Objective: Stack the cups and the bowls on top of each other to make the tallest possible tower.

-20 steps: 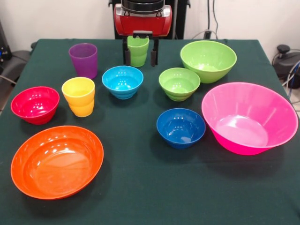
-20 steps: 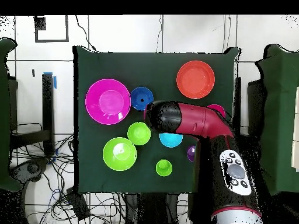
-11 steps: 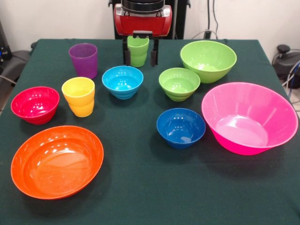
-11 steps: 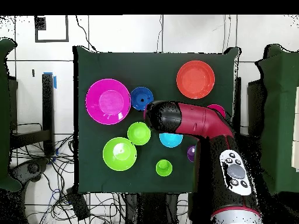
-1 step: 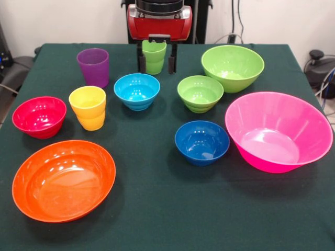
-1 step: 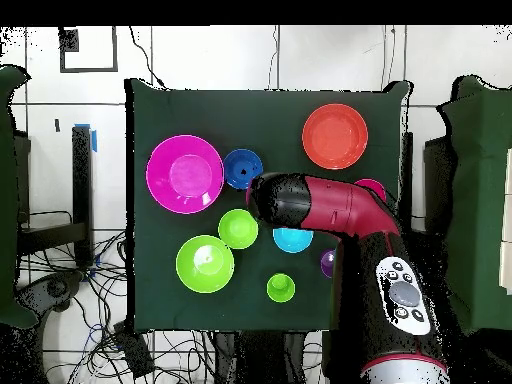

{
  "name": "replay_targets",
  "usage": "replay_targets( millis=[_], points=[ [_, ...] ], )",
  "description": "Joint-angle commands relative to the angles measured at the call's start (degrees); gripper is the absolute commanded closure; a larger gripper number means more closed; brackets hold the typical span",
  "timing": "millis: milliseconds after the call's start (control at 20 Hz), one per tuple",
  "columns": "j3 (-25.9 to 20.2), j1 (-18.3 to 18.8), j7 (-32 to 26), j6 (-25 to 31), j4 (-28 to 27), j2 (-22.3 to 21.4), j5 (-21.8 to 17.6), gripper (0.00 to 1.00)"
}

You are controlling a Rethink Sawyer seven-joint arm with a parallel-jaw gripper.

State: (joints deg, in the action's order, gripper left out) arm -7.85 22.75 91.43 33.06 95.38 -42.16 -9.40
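Above the table's (image 5: pixel 157 209) middle we judged our open tool (image 5: pixel 155 64), still well short of the lime green cup (image 5: pixel 154 56), should close squarely before lifting.

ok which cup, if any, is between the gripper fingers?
None: the lime green cup stands well behind the gripper's two fingers. The purple and yellow cups stand clear.

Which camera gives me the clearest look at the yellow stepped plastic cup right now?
The front view: the yellow stepped plastic cup stands fully visible, upright beside the red bowl. In the overhead view the red and black arm hides it.
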Motion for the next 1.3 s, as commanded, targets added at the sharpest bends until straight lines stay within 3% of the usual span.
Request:
replay_targets(
  millis=[50,1300],
  points=[
    [-4.5,-0.2,0.2,6.9,-1.8,2.7,-0.1,0.0],
    [-4.7,-0.1,0.2,5.0,-1.4,3.3,-0.5,0.0]
  ],
)
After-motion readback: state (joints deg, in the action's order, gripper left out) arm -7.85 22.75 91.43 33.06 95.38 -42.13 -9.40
